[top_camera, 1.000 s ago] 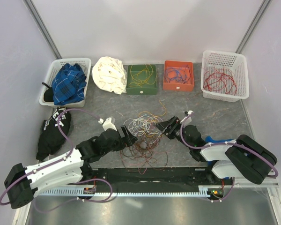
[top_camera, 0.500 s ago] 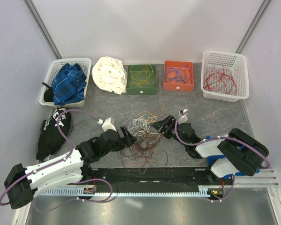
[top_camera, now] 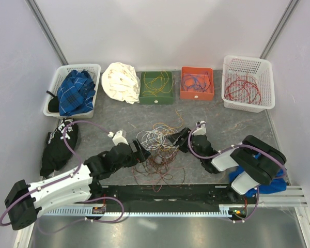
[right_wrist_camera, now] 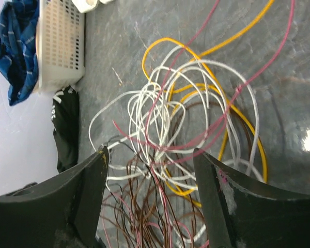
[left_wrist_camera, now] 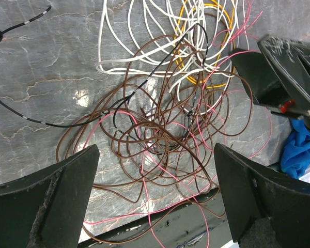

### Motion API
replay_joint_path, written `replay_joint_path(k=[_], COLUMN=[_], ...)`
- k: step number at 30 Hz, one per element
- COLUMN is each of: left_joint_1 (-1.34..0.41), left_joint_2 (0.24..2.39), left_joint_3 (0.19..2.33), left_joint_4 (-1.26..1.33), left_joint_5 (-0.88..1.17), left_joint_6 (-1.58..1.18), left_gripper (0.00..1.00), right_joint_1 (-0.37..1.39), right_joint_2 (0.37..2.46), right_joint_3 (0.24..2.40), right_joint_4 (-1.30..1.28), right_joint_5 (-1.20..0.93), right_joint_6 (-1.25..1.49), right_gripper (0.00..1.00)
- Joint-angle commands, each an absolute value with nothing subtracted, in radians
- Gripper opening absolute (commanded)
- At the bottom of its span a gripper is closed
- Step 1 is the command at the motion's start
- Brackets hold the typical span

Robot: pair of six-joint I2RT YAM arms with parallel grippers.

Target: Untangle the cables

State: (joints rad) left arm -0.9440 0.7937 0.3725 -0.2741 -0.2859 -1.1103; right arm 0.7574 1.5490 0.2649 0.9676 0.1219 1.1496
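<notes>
The cables (top_camera: 157, 147) lie as a knotted heap of brown, pink, white, yellow and black strands on the grey tabletop, between the two arms. My left gripper (top_camera: 143, 152) stands wide open at the heap's left edge. In the left wrist view brown and pink cable loops (left_wrist_camera: 165, 119) spread on the table between its fingers (left_wrist_camera: 57, 201), untouched. My right gripper (top_camera: 178, 140) is at the heap's right edge, open. In the right wrist view white, pink and brown cable strands (right_wrist_camera: 165, 139) lie between its fingertips (right_wrist_camera: 232, 206), and none is pinched.
Along the back stand a white basket (top_camera: 54, 85) with blue plaid cloth, a white cloth (top_camera: 121, 81), a green box (top_camera: 156, 98) holding yellow wires, an orange box (top_camera: 197, 94) and a white basket (top_camera: 266, 77) of red wires. A black garment (top_camera: 57, 147) lies left; a blue cloth (top_camera: 263, 183) lies beneath the right arm.
The right arm has folded in to the left and its gripper has pushed closer to the heap, its jaws narrowing slightly. The left arm has stayed put.
</notes>
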Motion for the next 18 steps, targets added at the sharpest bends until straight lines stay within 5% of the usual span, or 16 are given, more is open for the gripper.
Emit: replay_joint_path(k=[1, 5, 12, 18], left_joint_1=[-0.945, -0.945, -0.945, -0.945], left_joint_2=[0.767, 0.738, 0.741, 0.733], left_joint_3=[0.362, 0.353, 0.354, 0.382], left_joint_4=[-0.249, -0.256, -0.256, -0.262], left_joint_5=[-0.313, -0.328, -0.339, -0.367], left_joint_6=[-1.126, -1.129, -1.129, -1.101], left_gripper=[1.0, 1.0, 1.0, 0.98], right_joint_1=[0.761, 0.761, 0.762, 0.781], right_joint_2=[1.609, 1.612, 1.476, 1.217], right_joint_3=[0.316, 0.314, 0.328, 0.423], right_joint_4=[1.147, 1.226, 1.152, 0.859], right_joint_5=[0.181, 0.215, 0.215, 0.187], right_joint_6=[1.137, 1.137, 1.063, 0.918], right_gripper=[0.7, 0.55, 0.08, 0.0])
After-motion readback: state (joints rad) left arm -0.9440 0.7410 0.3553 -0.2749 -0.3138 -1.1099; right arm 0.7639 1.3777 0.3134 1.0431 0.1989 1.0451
